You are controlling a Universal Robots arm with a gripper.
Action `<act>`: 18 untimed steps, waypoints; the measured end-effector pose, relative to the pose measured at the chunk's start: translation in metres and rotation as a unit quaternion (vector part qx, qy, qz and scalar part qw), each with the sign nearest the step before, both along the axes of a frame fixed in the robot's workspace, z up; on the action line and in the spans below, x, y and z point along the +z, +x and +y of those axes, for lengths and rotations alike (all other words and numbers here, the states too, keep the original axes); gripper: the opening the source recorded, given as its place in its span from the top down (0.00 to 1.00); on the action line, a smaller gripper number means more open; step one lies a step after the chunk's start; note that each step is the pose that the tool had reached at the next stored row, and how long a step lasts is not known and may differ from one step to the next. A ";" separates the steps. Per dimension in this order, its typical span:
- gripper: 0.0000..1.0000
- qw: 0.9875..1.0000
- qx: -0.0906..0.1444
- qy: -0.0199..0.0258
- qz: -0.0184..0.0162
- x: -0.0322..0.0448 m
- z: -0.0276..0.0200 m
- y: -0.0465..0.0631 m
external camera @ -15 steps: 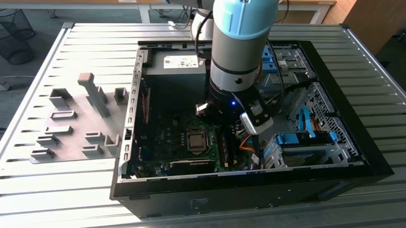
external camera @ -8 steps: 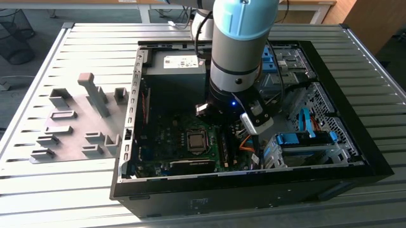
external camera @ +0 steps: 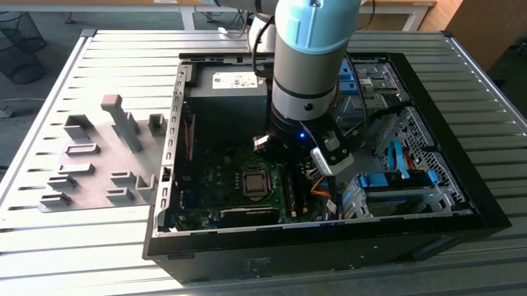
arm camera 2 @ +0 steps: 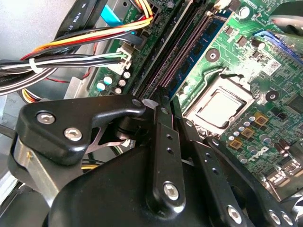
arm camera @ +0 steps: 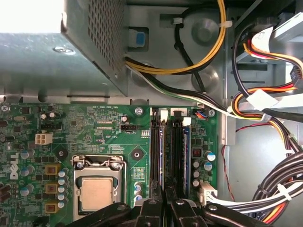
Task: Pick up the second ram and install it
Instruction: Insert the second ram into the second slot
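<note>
First wrist view puts my pincer (arm camera: 165, 208) right over the memory slots (arm camera: 168, 151) beside the CPU socket (arm camera: 97, 189), its fingers drawn close together on what I take to be the second ram (arm camera: 165, 191), edge-on and mostly hidden between them. The stick must stay square to the slot, both end latches (arm camera: 164, 115) open, and pressure must come straight down and even. In the exterior view I hang inside the computer case (external camera: 461, 203), on the counter (external camera: 123, 55).
</note>
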State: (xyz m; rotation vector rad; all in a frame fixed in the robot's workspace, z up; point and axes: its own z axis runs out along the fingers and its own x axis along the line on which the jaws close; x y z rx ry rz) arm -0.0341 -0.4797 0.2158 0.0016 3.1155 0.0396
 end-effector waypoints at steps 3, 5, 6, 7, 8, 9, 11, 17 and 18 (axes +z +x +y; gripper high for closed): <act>0.86 1.000 0.000 0.000 0.000 -0.0001 0.0000 0.000; 0.86 1.000 0.000 0.000 0.000 -0.0001 0.0000 0.000; 0.86 1.000 0.000 0.000 0.000 -0.0001 0.0000 0.000; 0.86 1.000 0.000 0.000 0.000 0.0005 0.0000 0.000; 0.86 1.000 0.000 0.001 0.000 0.0016 0.0000 0.000; 0.86 1.000 0.000 0.001 0.000 0.0029 0.0000 0.000; 0.86 1.000 0.000 0.002 0.000 0.0032 0.0000 0.000; 0.86 1.000 0.000 0.008 0.000 -0.0009 -0.0003 0.000; 0.86 1.000 0.000 0.008 0.000 -0.0012 -0.0006 0.000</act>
